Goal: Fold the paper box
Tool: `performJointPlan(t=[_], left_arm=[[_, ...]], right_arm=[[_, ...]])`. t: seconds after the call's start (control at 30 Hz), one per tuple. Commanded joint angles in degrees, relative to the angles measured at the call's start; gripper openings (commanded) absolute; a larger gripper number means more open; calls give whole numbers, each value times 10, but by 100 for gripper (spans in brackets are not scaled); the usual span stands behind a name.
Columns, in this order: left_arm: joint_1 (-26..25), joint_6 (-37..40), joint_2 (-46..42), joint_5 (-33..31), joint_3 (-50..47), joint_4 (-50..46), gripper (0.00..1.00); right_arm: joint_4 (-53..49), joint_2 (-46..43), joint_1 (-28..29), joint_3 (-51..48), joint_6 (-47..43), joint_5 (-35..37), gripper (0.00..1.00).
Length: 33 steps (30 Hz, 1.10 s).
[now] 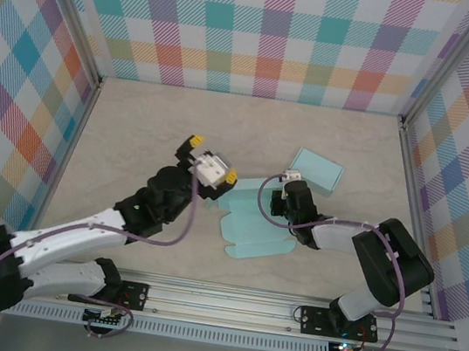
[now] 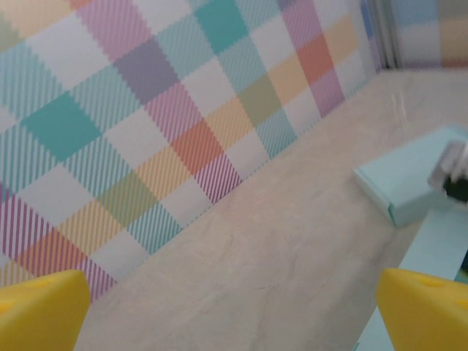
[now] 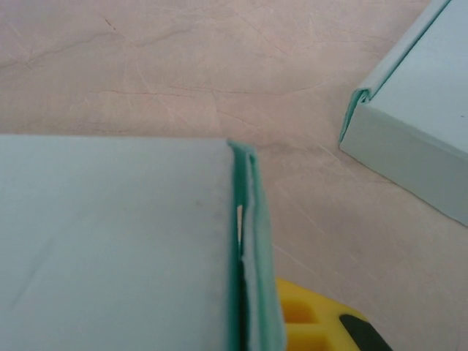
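Note:
The unfolded pale teal paper box (image 1: 254, 224) lies flat on the table's middle. My right gripper (image 1: 289, 186) is at its far right edge, shut on a doubled-up side flap (image 3: 248, 241) that stands upright. One yellow finger (image 3: 314, 322) shows to the right of the flap; the other is hidden behind the broad panel (image 3: 110, 241). My left gripper (image 1: 211, 158) hovers above the sheet's left end, open, with nothing between its yellow fingertips (image 2: 40, 307). In the left wrist view the sheet's edge (image 2: 439, 252) shows at the lower right.
A finished teal box (image 1: 316, 170) sits just behind the right gripper, also seen as the box (image 2: 409, 183) and the box (image 3: 417, 124). Plaid walls (image 1: 274, 31) enclose the beige table (image 1: 154, 119) on three sides. A metal rail (image 1: 285, 311) runs along the near edge.

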Motion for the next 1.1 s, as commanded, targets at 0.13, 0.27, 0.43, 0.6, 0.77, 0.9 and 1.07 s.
performJointPlan(t=[0.13,0.27,0.43,0.6,0.77,0.9,1.07], left_arm=[[47,-433,-129,-117,12,-243,100],[72,-564,-131,-101,37,-345,100],[76,-597,-72,-61,47,-344,100],[78,-605,27,-1,83,-334,100],[77,-598,99,42,118,-354,100],[78,-590,103,72,100,-365,100],[79,-591,99,112,68,-364,100]], right_arm=[[-14,-24,6,9,18,28,0],[-17,-27,6,6,27,33,0],[-32,-14,6,16,28,29,0],[-28,-12,6,11,19,34,0],[-31,-10,6,14,18,36,0],[-30,-9,6,14,21,36,0],[-31,-14,6,13,21,29,0]])
